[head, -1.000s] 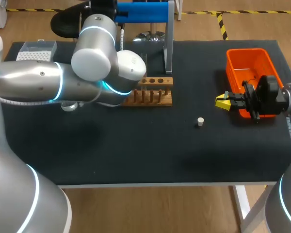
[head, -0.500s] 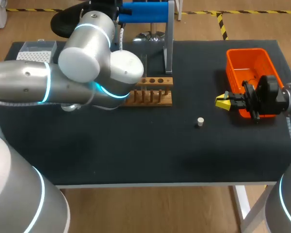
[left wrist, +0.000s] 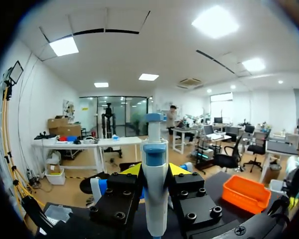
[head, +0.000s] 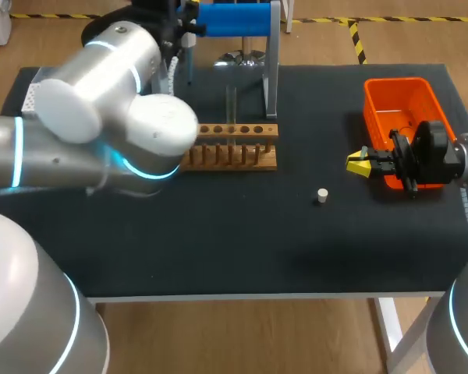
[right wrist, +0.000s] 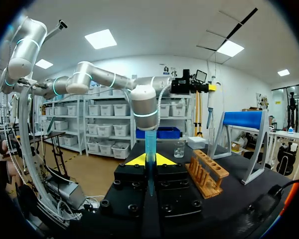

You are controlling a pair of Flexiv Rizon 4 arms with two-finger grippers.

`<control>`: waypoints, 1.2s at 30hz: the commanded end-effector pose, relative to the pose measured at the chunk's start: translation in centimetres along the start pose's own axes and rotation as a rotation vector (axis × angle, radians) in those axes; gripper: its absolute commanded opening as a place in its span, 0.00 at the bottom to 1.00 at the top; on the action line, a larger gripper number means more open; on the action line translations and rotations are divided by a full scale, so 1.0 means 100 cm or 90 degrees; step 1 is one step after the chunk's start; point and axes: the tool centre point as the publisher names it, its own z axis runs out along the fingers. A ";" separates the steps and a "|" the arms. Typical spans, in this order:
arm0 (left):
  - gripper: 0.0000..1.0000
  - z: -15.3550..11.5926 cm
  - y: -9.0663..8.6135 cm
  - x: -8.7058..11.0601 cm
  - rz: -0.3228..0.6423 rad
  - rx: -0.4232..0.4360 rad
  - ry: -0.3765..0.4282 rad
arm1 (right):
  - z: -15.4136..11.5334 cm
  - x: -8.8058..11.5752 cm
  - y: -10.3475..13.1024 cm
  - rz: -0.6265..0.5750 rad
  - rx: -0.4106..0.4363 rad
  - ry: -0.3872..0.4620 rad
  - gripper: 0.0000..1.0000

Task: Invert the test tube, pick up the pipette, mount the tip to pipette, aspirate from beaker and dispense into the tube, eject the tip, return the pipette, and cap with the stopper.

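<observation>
Stopper: lies loose on the counter, nearest me and well apart from both grippers.

Right gripper: clenched. The yellow tips sit almost together on a slim teal test tube, which stands upright between them. The gripper hangs just beside the orange bin. From the head view I can make out only a small end of the tube at the tips.

Wooden rack: mid-counter, its left end hidden under my left arm. A faint clear upright shape stands over it; I cannot tell what it is.

Beaker: seen only from the right wrist view, near the rack's far end. It is hidden in the head view.

Left gripper: at the far edge, raised near the blue stand. It grasps the pipette upright, with one finger on each side of the white body. The pipette's lower end is cut off in the left wrist view, so I cannot tell whether a tip is on.
</observation>
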 end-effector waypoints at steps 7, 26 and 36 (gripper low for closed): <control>0.00 -0.023 -0.007 -0.007 0.000 -0.077 0.123 | 0.000 0.001 0.000 0.000 0.002 -0.001 0.00; 0.00 -0.074 -0.028 0.008 -0.012 -0.010 0.264 | 0.000 0.001 0.000 0.000 0.002 -0.001 0.00; 0.00 -0.098 -0.049 0.054 0.014 0.016 0.388 | 0.000 0.001 0.000 0.000 0.002 -0.001 0.00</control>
